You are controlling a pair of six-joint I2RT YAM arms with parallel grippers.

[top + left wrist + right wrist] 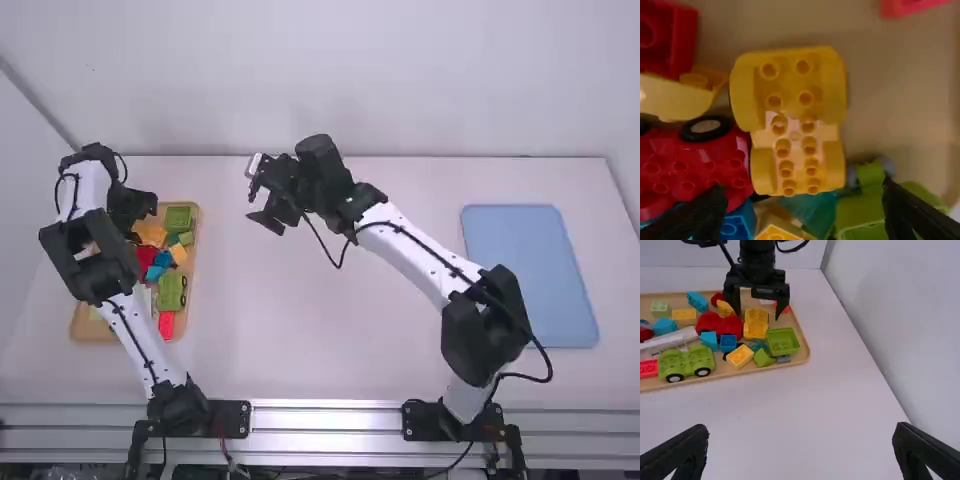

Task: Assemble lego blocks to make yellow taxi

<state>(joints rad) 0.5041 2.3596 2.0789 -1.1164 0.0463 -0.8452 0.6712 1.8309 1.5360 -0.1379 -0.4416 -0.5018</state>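
Left claw [138, 212], upper left of frame: stood spread above yellow car blocks [796, 136]. Right claw [260, 205], upper centre: hung open, empty.

We see one blue mat [530, 275] with rounded corners, which lies flat on the right part of the white table [330, 340]. In the tan tray [804, 351] we find a green car base [687, 363] with black wheels, and near to it a red brick [648, 368] and a long whitish piece [670, 340]. There we also see a red rounded piece [720, 325], a small blue brick [728, 343] and an open green box [782, 341].
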